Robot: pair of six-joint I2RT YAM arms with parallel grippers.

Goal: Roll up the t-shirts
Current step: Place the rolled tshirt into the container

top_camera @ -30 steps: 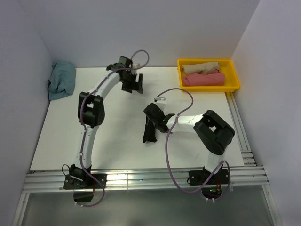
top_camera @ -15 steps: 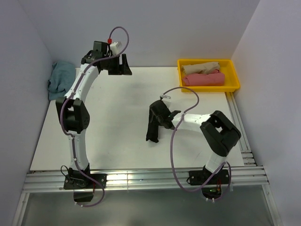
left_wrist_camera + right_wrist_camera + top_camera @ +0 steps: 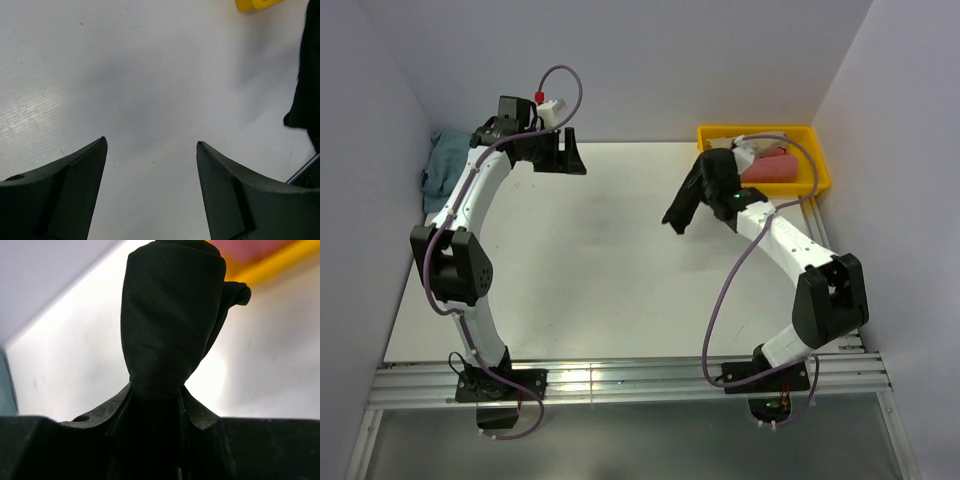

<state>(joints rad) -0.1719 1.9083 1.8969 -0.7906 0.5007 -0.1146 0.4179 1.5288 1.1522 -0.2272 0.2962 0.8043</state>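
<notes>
From above, your right pincer (image 3: 698, 192) is clenched on the rolled black t-shirt (image 3: 677, 215), which hangs just left of the yellow bin (image 3: 818, 160); the left wrist view shows your left pincer (image 3: 150, 142) released and empty over the worktop (image 3: 150, 60); the right wrist view shows the roll's length running straight out from the pincer toward the bin.

A yellow bin (image 3: 810, 187) is set at a white table's (image 3: 590, 270) far right corner. Metal rails (image 3: 620, 380) are seen along the near and right edges.
</notes>
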